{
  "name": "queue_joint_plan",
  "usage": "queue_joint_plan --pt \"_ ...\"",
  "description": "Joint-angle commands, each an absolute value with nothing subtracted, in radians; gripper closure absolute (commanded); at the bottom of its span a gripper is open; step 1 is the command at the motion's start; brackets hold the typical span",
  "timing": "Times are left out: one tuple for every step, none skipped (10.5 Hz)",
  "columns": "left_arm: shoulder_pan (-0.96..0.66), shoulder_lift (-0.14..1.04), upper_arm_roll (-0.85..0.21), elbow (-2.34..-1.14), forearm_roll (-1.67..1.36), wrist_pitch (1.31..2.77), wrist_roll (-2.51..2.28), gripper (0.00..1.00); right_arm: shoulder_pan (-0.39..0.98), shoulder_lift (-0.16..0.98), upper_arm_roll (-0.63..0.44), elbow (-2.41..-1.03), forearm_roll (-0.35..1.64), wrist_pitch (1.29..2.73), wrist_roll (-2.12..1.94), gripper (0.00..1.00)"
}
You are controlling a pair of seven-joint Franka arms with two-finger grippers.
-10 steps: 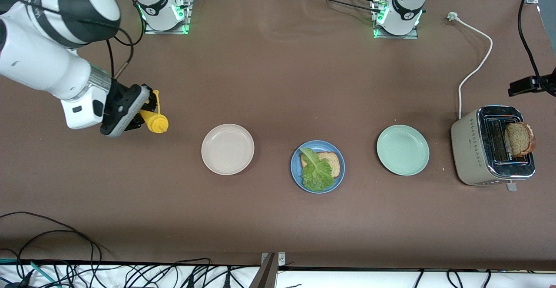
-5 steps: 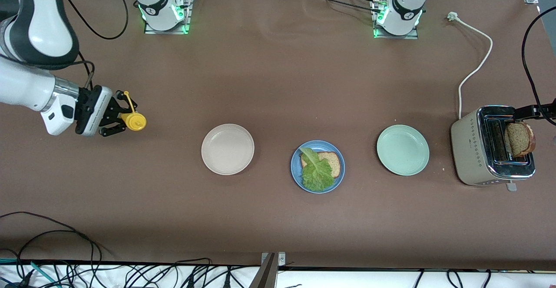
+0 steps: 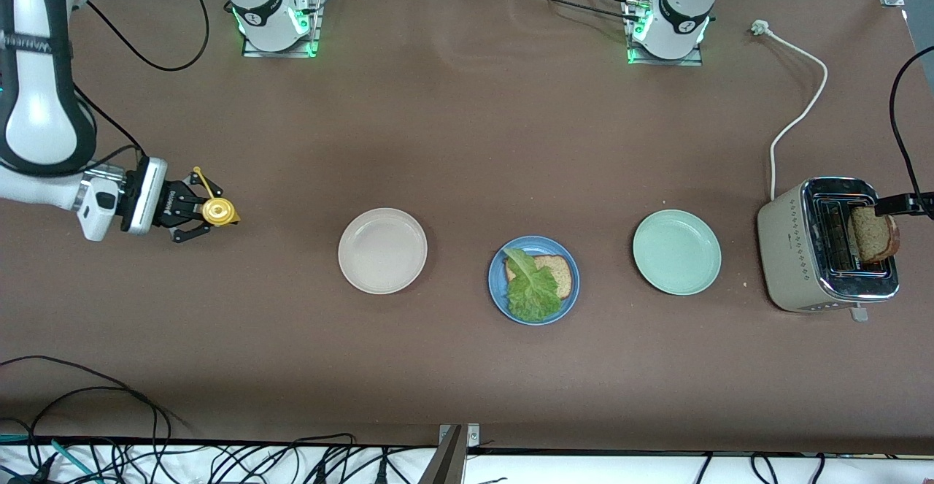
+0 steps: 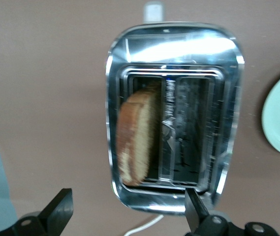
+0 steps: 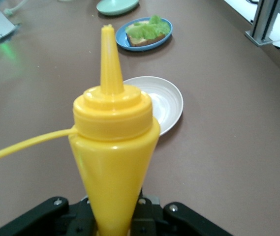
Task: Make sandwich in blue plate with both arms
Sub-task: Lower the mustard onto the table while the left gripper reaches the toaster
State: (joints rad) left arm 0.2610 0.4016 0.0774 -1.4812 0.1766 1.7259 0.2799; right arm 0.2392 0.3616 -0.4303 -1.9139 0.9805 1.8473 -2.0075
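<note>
The blue plate [image 3: 498, 296] lies mid-table between two other plates. It holds one bread slice [image 3: 556, 273] with a lettuce leaf [image 3: 531, 290] on top. A second bread slice [image 3: 872, 234] stands in the toaster [image 3: 795, 250] at the left arm's end. My left gripper [image 4: 129, 207] hangs open over the toaster, with its fingers [image 4: 61, 210] wide apart and nothing between them. In the front view only a black bit of the left gripper [image 3: 899, 204] shows. My right gripper [image 3: 191, 211] is shut on a yellow squeeze bottle [image 3: 217, 211], well above the right arm's end of the table.
A beige plate [image 3: 382, 250] lies beside the blue plate toward the right arm's end. A mint-green plate [image 3: 676, 252] lies between the blue plate and the toaster. The toaster's white cord [image 3: 799, 115] runs toward the bases. Cables hang along the table's near edge.
The right arm swung the yellow bottle toward its end of the table and lower. The left gripper came in over the toaster, above the bread slice.
</note>
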Motion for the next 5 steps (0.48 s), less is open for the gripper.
queue_joint_plan --pt "0.296 0.448 0.067 -1.457 0.195 1.752 0.327 0.0 0.236 0.498 -0.488 -1.884 1.167 1.697 -2.21 1.0" --pt "0.302 0.456 0.067 -1.457 0.192 1.765 0.334 0.0 0.229 0.54 -0.495 -1.859 1.213 1.651 -2.267 1.0" --pt "0.304 0.46 0.067 -1.457 0.19 1.769 0.334 0.0 0.226 0.573 -0.503 -1.847 1.23 1.617 -2.298 1.0" --pt "0.308 0.462 0.067 -1.457 0.192 1.769 0.334 0.0 0.221 0.59 -0.508 -1.847 1.241 1.609 -2.316 1.0" --pt "0.308 0.468 0.067 -1.457 0.19 1.769 0.342 0.02 0.221 0.606 -0.509 -1.847 1.259 1.609 -2.35 1.0"
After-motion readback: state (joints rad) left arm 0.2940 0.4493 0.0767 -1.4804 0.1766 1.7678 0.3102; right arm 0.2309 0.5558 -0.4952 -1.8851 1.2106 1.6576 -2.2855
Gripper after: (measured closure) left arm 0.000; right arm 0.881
